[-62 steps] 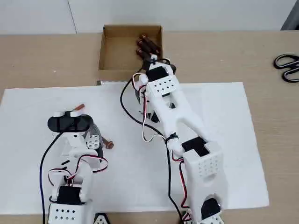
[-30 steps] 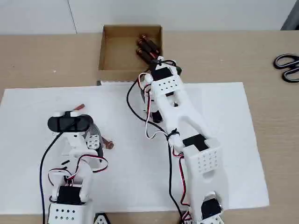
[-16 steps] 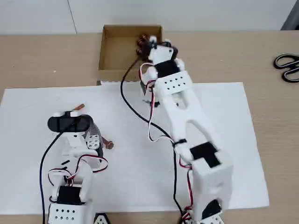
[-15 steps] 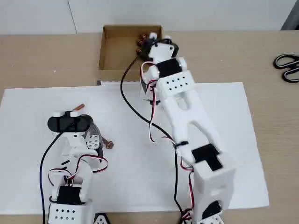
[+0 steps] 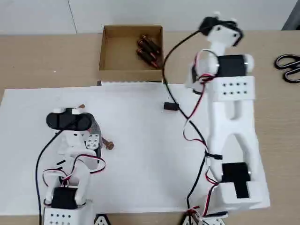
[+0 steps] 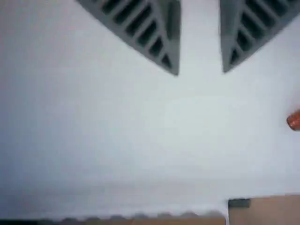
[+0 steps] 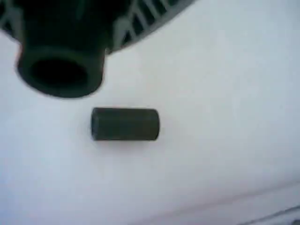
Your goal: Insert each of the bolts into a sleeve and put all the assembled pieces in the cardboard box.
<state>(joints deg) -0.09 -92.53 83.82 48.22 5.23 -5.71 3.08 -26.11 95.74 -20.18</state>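
wooden table (image 5: 47,56), white wall (image 5: 140,11) behind

R arm (image 5: 233,89) off box (image 5: 117,54), rightward

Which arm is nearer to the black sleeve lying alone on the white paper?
Right. The right arm stands just beside the sleeve; the left arm sits across the paper, by a loose bolt.

2 arms: left folded short, right stretched long.
Left arm (image 5: 70,145) bent back close to its base, left wrist (image 5: 69,121) facing down; left gripper (image 6: 199,70) jaws apart, nothing between them. Right arm (image 5: 232,117) extended forward almost straight, right wrist (image 5: 224,33) at the far end, tipped downward.
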